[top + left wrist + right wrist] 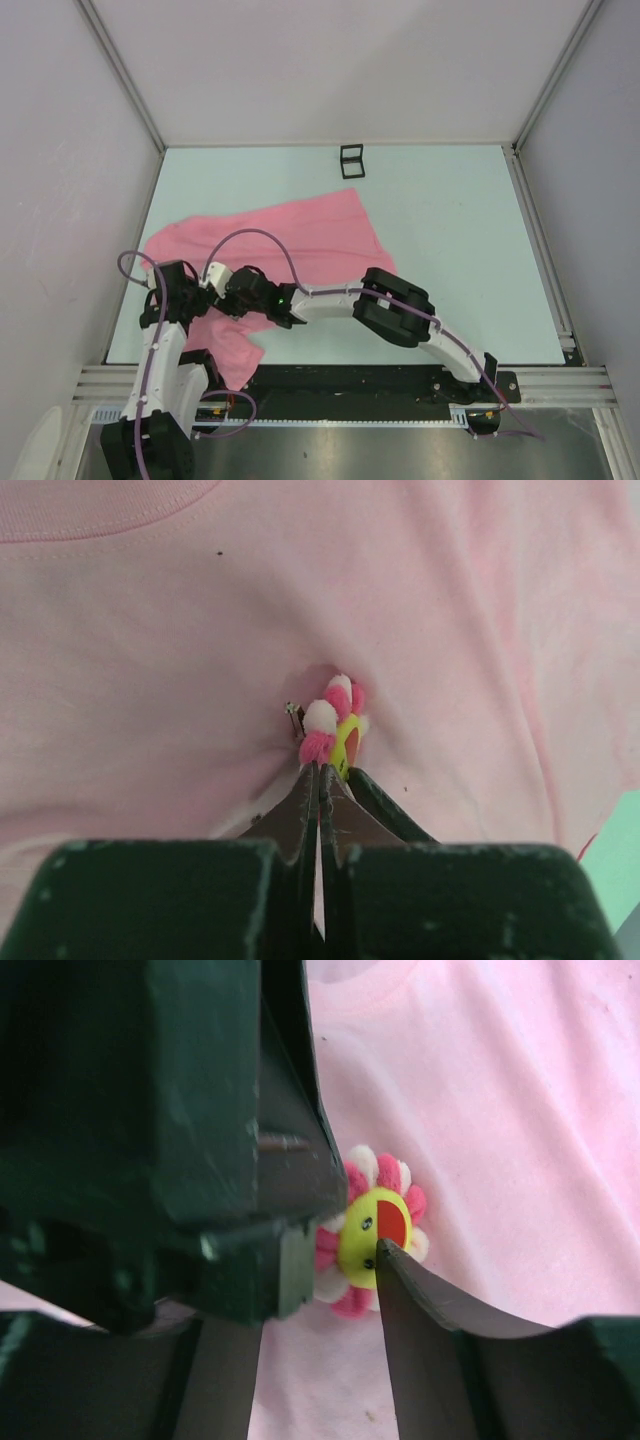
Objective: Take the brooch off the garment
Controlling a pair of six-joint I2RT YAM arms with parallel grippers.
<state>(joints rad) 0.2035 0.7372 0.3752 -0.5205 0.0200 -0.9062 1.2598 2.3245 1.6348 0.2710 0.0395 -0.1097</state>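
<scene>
Left gripper (320, 780) is fully closed, tips against the garment (150, 680) just below the brooch (335, 725), which sits pinned to the cloth. Right gripper (350, 1260) straddles the brooch, jaws apart. Risks I note: fuzzy petals round a smooth yellow face may slip, and the thin, soft fabric may lift or tear.

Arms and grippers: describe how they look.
Both arms have white links and black joints: left arm, right arm. A purple cable runs along each. The left gripper and right gripper are dark and blocky, tapering to narrow tips.
</scene>
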